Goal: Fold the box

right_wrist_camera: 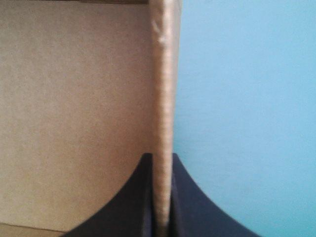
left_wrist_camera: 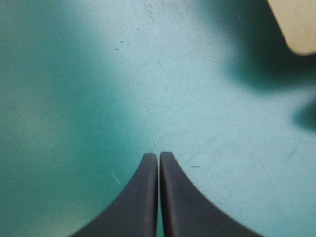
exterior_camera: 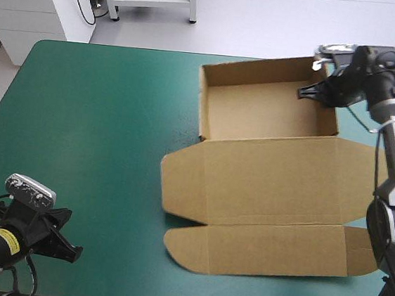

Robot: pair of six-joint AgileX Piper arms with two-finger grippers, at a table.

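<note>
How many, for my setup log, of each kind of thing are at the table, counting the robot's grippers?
box: 1
grippers: 2, the left gripper and the right gripper
Total: 3

Right hand [right_wrist_camera: 162, 197] astride box [right_wrist_camera: 74, 113] wall

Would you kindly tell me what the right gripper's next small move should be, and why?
Probably it should keep hold and move the box to the right before letting go. The right gripper is shut on the right wall of the box, which stands upright with the other walls as a tray, while the lid is held up off the teal-green cover. The left gripper is shut over bare cover.
</note>
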